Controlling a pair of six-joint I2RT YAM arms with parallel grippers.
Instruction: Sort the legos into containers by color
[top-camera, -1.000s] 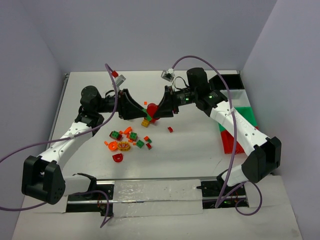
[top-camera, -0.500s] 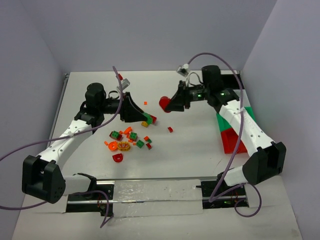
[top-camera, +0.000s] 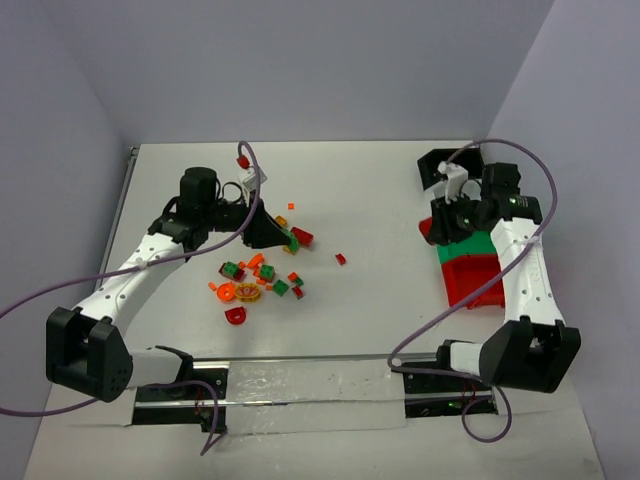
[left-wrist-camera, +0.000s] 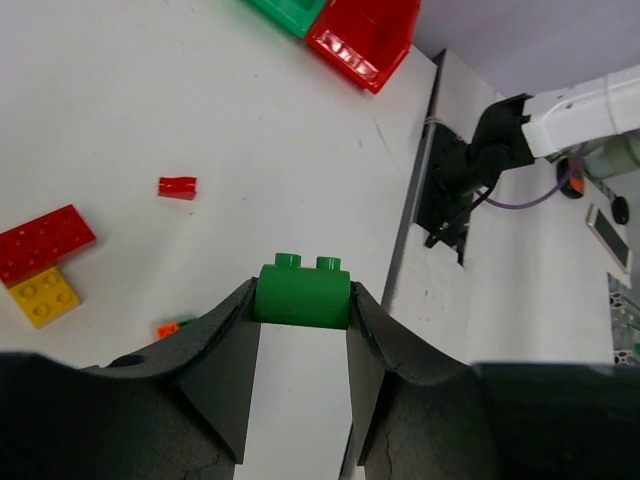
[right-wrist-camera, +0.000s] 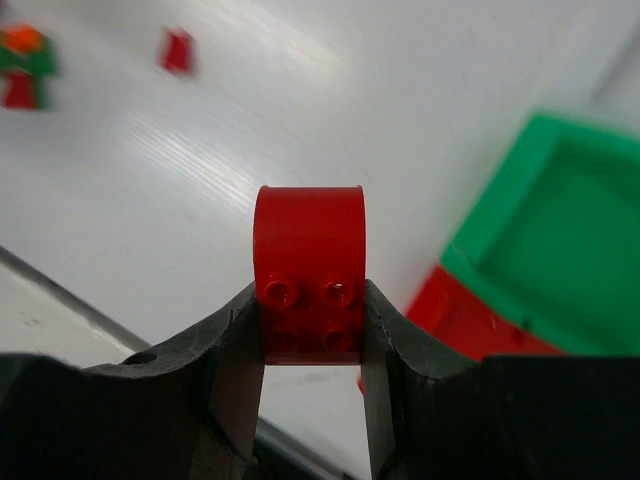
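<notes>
Carrying a green brick (left-wrist-camera: 301, 297), the left tool (left-wrist-camera: 302, 300), part-closed on it, hovers by the loose legos (top-camera: 262, 275) on the counter (top-camera: 380, 200). The right tool (right-wrist-camera: 312, 300) clamps a red brick (right-wrist-camera: 310, 240) just beside the containers (top-camera: 462, 290). Next, likely, release each over its matching bin.

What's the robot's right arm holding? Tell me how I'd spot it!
Find the row of containers at the right side of the table; the right pincer hangs right by them. Pinched in it is a red lego with a rounded top and studs, held up in the air, unlike the loose pieces lying mid-table.
</notes>
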